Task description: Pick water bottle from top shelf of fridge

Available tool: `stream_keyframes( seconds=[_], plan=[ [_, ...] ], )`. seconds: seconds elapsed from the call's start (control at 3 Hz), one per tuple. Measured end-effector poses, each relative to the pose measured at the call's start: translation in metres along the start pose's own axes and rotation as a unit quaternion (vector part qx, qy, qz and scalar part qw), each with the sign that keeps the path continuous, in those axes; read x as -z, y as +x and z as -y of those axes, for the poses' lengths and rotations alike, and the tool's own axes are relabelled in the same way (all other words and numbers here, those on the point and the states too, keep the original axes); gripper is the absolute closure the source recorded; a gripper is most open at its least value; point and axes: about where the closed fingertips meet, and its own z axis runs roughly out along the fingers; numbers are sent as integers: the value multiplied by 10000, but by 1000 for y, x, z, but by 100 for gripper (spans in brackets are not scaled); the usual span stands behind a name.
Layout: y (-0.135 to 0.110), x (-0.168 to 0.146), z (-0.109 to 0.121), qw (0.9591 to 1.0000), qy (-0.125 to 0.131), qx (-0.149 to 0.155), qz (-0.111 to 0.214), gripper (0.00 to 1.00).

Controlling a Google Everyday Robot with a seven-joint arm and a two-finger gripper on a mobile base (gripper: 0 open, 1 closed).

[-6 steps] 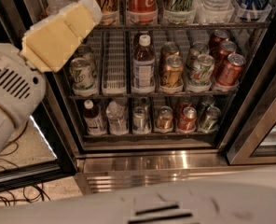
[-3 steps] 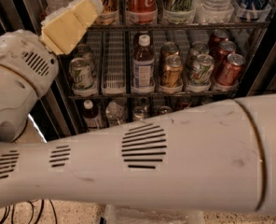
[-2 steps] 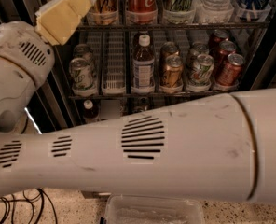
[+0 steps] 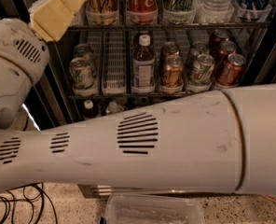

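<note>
The fridge [image 4: 271, 50] stands open in front of me, with wire racks of drinks. On the top shelf [image 4: 175, 26] tall slim cans stand in plastic lanes, and the water bottle [image 4: 216, 0] shows only as a clear ribbed lower body at the upper right; its cap is out of view. My gripper [image 4: 62, 4], with cream-yellow pads, is at the upper left in front of the top shelf's left end, well left of the water bottle. My white arm [image 4: 152, 143] crosses the whole foreground and hides the bottom rack.
The middle rack holds a brownish bottle with a white cap [image 4: 142, 63] and several short cans [image 4: 201, 70]. A clear plastic container [image 4: 153, 211] sits on the floor in front. Black cables [image 4: 17, 204] lie at the lower left.
My arm has swung across the view and now covers the lower shelf and base grille. The gripper has moved level toward the top shelf's left end.
</note>
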Motion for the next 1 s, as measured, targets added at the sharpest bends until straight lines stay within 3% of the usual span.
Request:
stream_keyframes(
  seconds=[0.33,1.0],
  plan=[
    [-8,-9,5,9996,173,-112,198,12],
    [-12,-27,18,9975,444,-443,331,22]
  ],
)
